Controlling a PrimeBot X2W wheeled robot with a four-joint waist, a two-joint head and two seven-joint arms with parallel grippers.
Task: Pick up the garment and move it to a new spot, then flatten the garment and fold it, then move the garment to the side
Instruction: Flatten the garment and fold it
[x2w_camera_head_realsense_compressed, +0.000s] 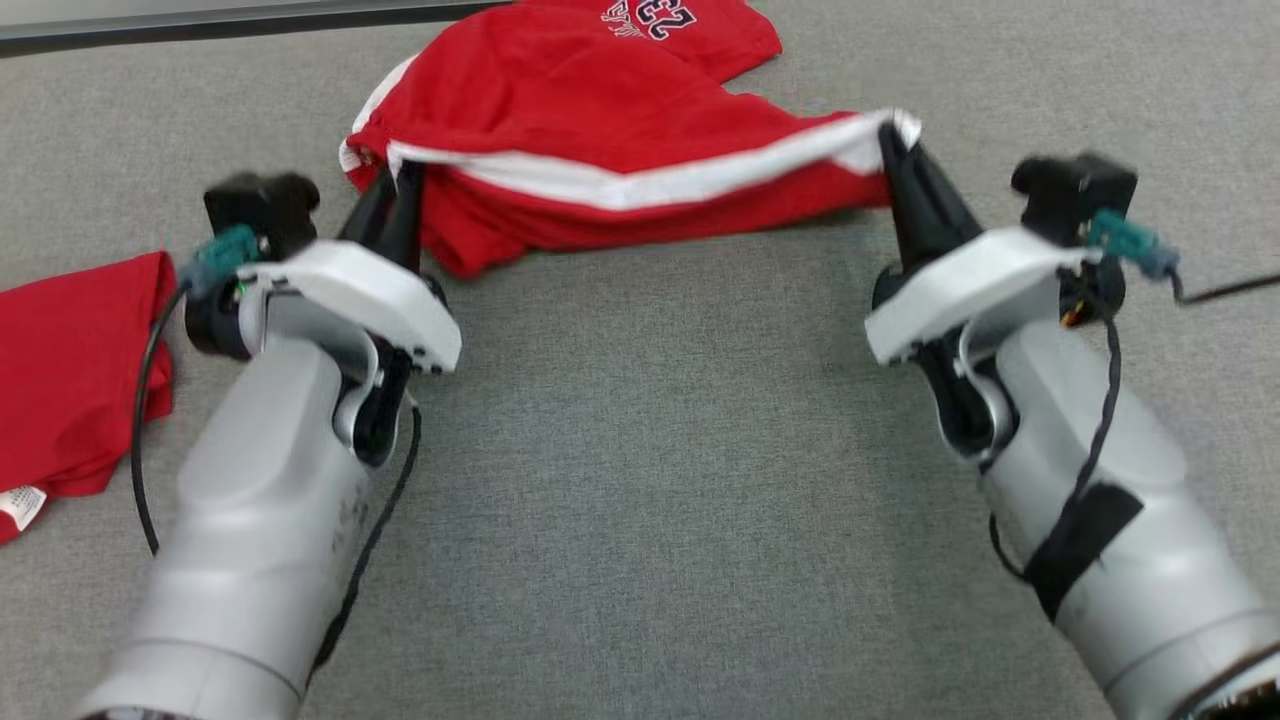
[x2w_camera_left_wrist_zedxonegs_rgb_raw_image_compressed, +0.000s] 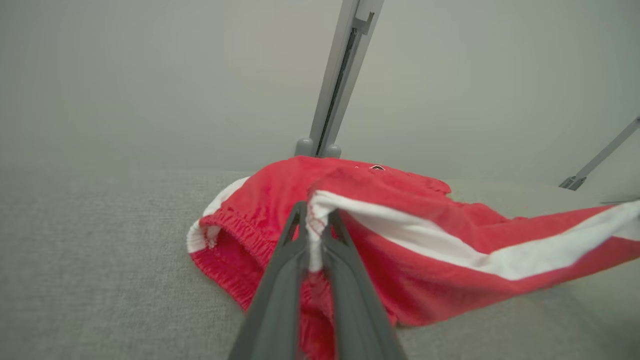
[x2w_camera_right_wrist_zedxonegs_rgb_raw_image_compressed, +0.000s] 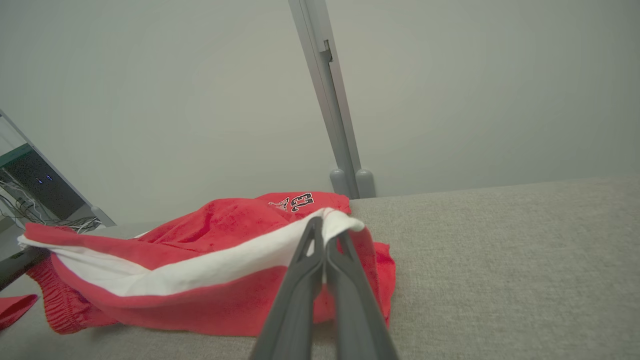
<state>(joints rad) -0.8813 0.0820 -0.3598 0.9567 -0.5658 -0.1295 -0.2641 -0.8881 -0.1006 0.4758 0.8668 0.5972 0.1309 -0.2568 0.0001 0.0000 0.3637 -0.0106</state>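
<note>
The garment (x2w_camera_head_realsense_compressed: 600, 110) is a pair of red shorts with a white side stripe and a "23" print, lying rumpled at the far middle of the grey table (x2w_camera_head_realsense_compressed: 660, 420). My left gripper (x2w_camera_head_realsense_compressed: 398, 180) is shut on the left end of the white stripe near the elastic waistband. My right gripper (x2w_camera_head_realsense_compressed: 893, 140) is shut on the stripe's right end. The stripe edge is lifted and stretched between the two grippers. In the left wrist view the fingers (x2w_camera_left_wrist_zedxonegs_rgb_raw_image_compressed: 280, 280) pinch the white hem of the garment (x2w_camera_left_wrist_zedxonegs_rgb_raw_image_compressed: 430, 235). In the right wrist view the garment (x2w_camera_right_wrist_zedxonegs_rgb_raw_image_compressed: 200, 255) hangs from the right gripper (x2w_camera_right_wrist_zedxonegs_rgb_raw_image_compressed: 327, 230).
A second folded red garment (x2w_camera_head_realsense_compressed: 70, 370) with a white label lies at the table's left edge, close beside my left forearm. A grey post (x2w_camera_left_wrist_zedxonegs_rgb_raw_image_compressed: 335, 85) stands behind the table's far edge. Cables and equipment (x2w_camera_right_wrist_zedxonegs_rgb_raw_image_compressed: 30, 195) sit off the table's side.
</note>
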